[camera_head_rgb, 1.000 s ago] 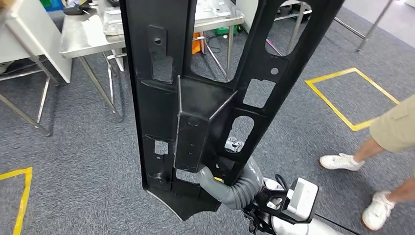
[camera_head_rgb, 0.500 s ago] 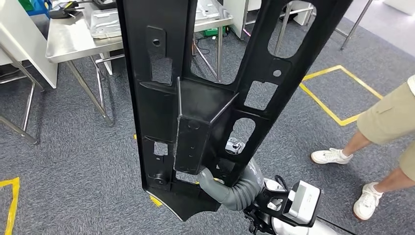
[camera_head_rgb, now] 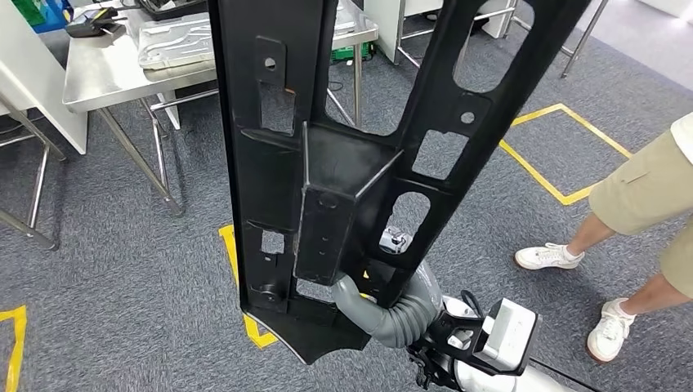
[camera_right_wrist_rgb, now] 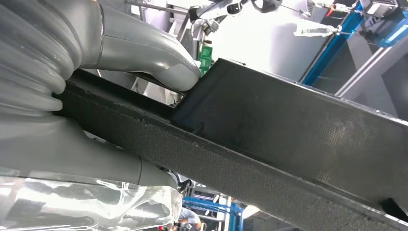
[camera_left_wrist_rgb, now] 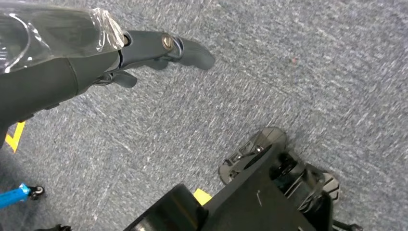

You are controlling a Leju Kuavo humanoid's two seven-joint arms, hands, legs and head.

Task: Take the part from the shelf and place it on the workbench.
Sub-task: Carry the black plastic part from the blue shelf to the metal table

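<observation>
A long black frame part (camera_head_rgb: 327, 188) with cut-outs and a boxy middle stands upright in front of me in the head view. My right hand (camera_head_rgb: 388, 310) grips it near its lower end from below. In the right wrist view the grey thumb (camera_right_wrist_rgb: 144, 53) presses on the part's black edge (camera_right_wrist_rgb: 298, 120). The steel workbench (camera_head_rgb: 106, 73) stands at the back left, beyond the part. My left hand (camera_left_wrist_rgb: 144, 48) hangs over the grey carpet and holds nothing, with its fingers stretched out.
A silver tray (camera_head_rgb: 172, 41) lies on the workbench. A person in beige shorts (camera_head_rgb: 646, 188) and white shoes (camera_head_rgb: 547, 257) stands to the right. Yellow tape marks a square (camera_head_rgb: 564, 147) on the carpet, with another strip (camera_head_rgb: 233, 253) beside the part's lower end.
The camera has moved: the workbench and floor have shifted in the picture, and a yellow tape strip has come into sight by the part. The part stays upright in my right hand.
</observation>
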